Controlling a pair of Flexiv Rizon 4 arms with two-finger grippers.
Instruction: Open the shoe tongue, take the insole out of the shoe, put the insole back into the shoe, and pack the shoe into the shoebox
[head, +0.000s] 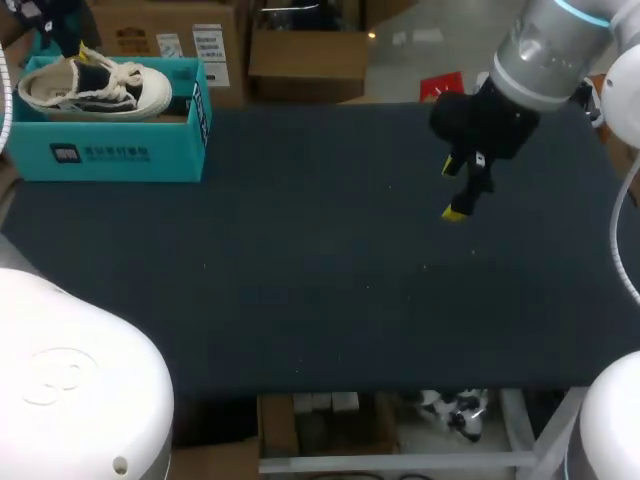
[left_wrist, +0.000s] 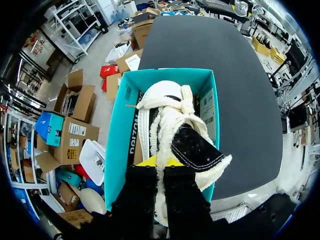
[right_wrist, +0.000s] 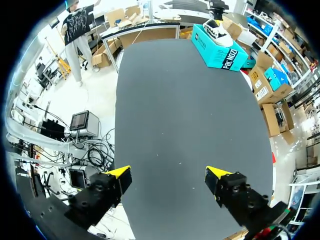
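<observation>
In the head view's upper left, the teal cardboard shoebox (head: 110, 155) holds the cream canvas shoe with black panels (head: 95, 88), riding high above the front wall. The left gripper (left_wrist: 161, 161) has its fingers closed on the shoe's cream fabric edge near the middle of the shoe. If that fabric snags as the fingers part, the shoe may lift back out or drag the light box along the dark table (head: 320, 280). At upper right, the right gripper (head: 455, 190) hovers, spread and empty, too far off to steady anything.

Even diffuse overhead light; head view dimmer; table (head: 320, 300) dull, dark; white shoe (left_wrist: 167, 115) brightly lit.
</observation>
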